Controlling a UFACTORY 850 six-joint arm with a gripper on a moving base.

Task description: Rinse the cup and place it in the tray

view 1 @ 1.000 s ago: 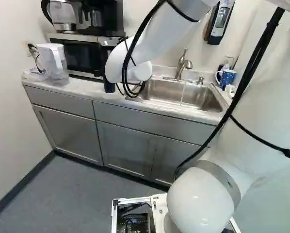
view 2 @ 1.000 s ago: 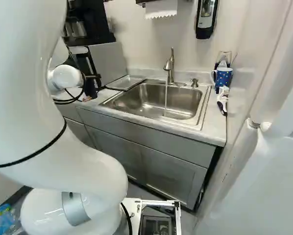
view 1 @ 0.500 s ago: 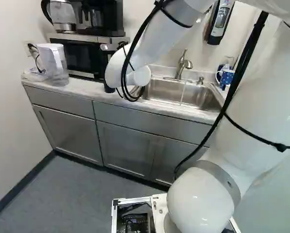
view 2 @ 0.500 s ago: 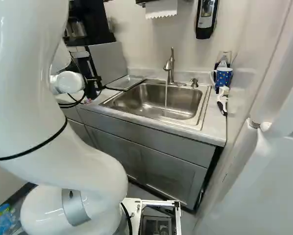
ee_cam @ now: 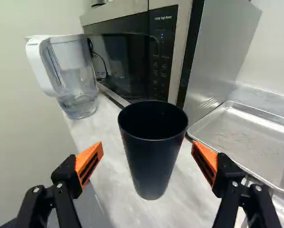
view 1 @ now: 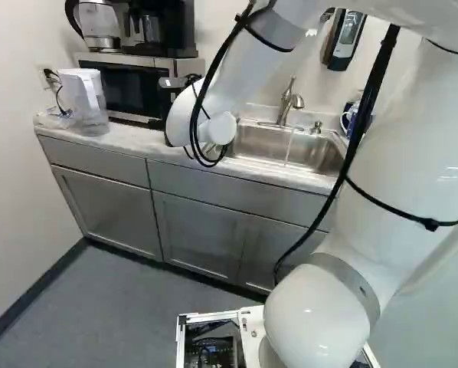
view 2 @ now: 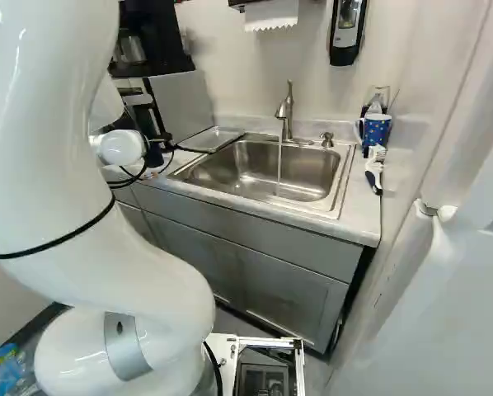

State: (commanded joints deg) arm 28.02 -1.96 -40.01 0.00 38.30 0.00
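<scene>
**Dark Cup Flanked by Open Fingers as Tap Runs**

Small white print is carried on the control panel of the microwave (ee_cam: 127, 64), and lettering is also borne by the wall dispenser (view 1: 347, 34).

At the counter (ee_cam: 106, 168), a dark, tapered cup (ee_cam: 153, 159) is seen upright, set between the spread fingers of the black gripper (view 2: 160, 139). The orange pads (ee_cam: 89, 159) are held apart from its sides, and nothing is grasped. The cup is backed closely by the microwave, with a clear pitcher (ee_cam: 75, 76) placed near the counter's edge. On the cup's other side, a shallow metal tray (ee_cam: 256, 137) is laid beside the sink (view 2: 267, 169), into which a thin stream of water is poured from the faucet (view 2: 286, 115).

A blue patterned mug (view 2: 377, 130) and a white-and-black brush (view 2: 374, 169) are lined up past the sink, at the right of the right base view. The microwave is topped by a kettle (view 1: 99, 21) and a coffee maker (view 1: 164, 29).

In the left base view, the cup is hidden behind the arm (view 1: 214, 100), and the mug is mostly covered by the arm and its cable. The tray is cut off by the wrist view's border, and the gripper is largely masked in the right base view.
</scene>
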